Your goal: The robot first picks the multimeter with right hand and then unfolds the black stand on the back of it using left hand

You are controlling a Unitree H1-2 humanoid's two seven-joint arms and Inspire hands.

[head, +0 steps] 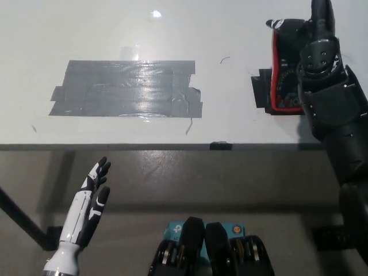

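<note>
White table (pixel 241 34), red-edged black multimeter (pixel 282 75)

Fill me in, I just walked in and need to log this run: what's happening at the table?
The robot's black right hand is held open at a red-and-black multimeter at the right end of the white table, above a black patch. Whether the meter is lifted off the surface cannot be told from here. The white left hand hangs open below the table's near edge, not yet involved. A grey tape patch lies on the table to the left.
</note>
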